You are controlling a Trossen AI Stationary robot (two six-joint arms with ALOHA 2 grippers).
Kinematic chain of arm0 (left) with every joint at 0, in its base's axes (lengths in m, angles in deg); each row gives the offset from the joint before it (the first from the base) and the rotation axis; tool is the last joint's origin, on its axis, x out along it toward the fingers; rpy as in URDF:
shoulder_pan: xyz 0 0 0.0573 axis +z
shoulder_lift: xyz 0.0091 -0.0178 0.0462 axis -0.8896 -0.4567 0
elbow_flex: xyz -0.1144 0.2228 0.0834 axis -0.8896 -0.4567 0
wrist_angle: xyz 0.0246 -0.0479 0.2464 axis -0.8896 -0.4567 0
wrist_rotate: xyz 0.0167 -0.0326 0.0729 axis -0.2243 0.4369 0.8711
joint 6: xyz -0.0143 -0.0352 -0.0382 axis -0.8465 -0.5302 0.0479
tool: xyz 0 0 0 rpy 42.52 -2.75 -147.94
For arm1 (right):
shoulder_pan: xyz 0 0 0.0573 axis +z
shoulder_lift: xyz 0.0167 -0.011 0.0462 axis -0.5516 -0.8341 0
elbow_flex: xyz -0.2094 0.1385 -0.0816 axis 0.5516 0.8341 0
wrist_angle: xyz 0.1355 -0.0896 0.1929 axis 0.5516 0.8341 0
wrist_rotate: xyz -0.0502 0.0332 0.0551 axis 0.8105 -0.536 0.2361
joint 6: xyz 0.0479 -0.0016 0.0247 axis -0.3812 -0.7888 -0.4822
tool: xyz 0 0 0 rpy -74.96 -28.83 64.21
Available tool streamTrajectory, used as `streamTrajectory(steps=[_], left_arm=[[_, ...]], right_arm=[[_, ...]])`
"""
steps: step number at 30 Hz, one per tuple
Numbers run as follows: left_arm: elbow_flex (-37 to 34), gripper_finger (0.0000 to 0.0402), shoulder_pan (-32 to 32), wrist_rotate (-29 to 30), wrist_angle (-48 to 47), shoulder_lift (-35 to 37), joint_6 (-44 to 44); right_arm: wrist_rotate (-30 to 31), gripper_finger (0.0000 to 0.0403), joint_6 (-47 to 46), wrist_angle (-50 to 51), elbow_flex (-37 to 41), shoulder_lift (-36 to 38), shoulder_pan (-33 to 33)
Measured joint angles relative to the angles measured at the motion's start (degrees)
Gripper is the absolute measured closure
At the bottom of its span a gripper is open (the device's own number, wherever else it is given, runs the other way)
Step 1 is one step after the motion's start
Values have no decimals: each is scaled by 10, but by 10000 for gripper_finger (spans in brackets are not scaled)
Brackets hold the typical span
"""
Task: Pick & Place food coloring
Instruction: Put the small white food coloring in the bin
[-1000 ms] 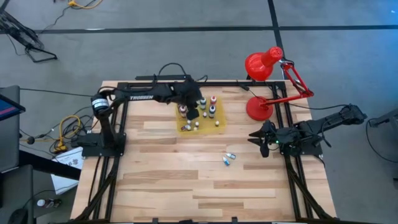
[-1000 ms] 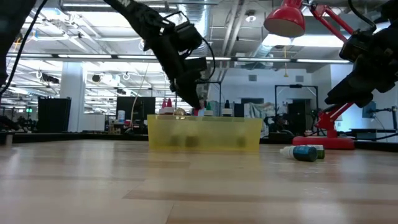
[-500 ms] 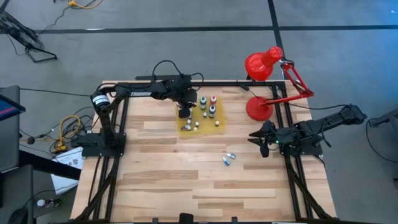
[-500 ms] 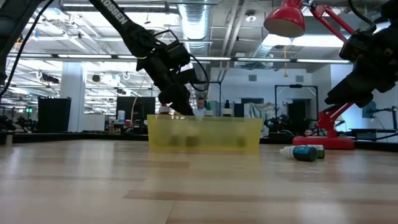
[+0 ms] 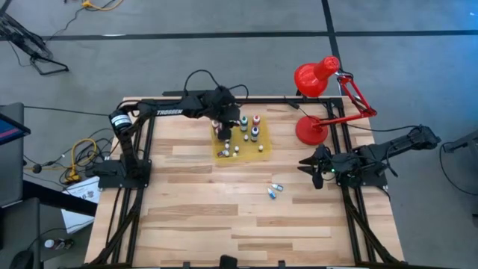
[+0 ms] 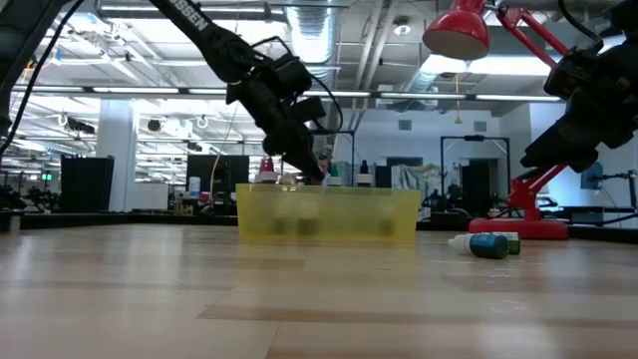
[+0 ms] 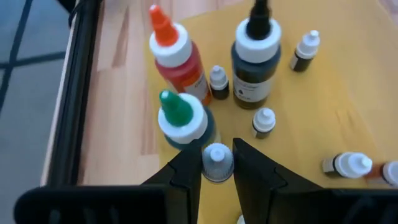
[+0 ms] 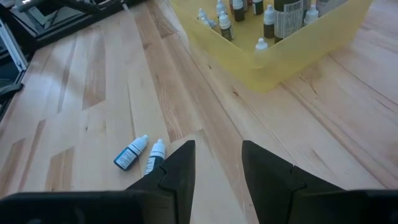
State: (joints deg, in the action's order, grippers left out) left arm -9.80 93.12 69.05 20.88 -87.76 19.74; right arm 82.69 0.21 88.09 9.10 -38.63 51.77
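A yellow tray [image 5: 243,142] at the table's far middle holds several food coloring bottles. Among them are a red one [image 7: 180,62], a dark one [image 7: 255,62], a green-capped one [image 7: 183,118] and tiny white-capped ones [image 7: 264,121]. My left gripper [image 7: 217,177] hangs over the tray's far left part [image 5: 223,132], shut on a tiny white-capped bottle [image 7: 217,160]. Two more small bottles [image 5: 275,190] lie on their sides on the wood right of centre. My right gripper [image 5: 308,166] waits at the right edge, open, with nothing between its fingers [image 8: 180,168]. My left gripper pinches the tiny bottle between its two fingertips, just under the white cap [image 7: 217,155]. The fingers slant down into the tray from the table's left. The bottle stands upright, cap up; its lower part is hidden, so whether it rests on the tray floor cannot be told.
A big red desk lamp [image 5: 317,104] stands at the far right corner, its arm reaching over the table edge. Black frame rails [image 5: 142,149] run along the table's sides. Bare wood spreads across the near half [image 5: 239,224].
My left gripper has shifted a little toward the tray's far left corner and rolled at the wrist, staying shut and low over the bottles. The right arm has kept still.
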Motion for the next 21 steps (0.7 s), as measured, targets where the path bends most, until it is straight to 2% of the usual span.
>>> streamTrajectory(steps=[3,8,10,16,21], left_arm=[[18,333,9,-10,-35,0,53],[23,333,51,-115,-66,0,97],[21,333,60,-136,-58,-6,89],[21,333,49,-104,-34,-49,42],[22,333,39,-96,-19,-54,16]], right_arm=[[0,281,0,0,0,0,0],[0,281,0,0,0,0,0],[0,281,0,0,0,0,0],[0,281,0,0,0,0,0],[0,281,0,0,0,0,0]])
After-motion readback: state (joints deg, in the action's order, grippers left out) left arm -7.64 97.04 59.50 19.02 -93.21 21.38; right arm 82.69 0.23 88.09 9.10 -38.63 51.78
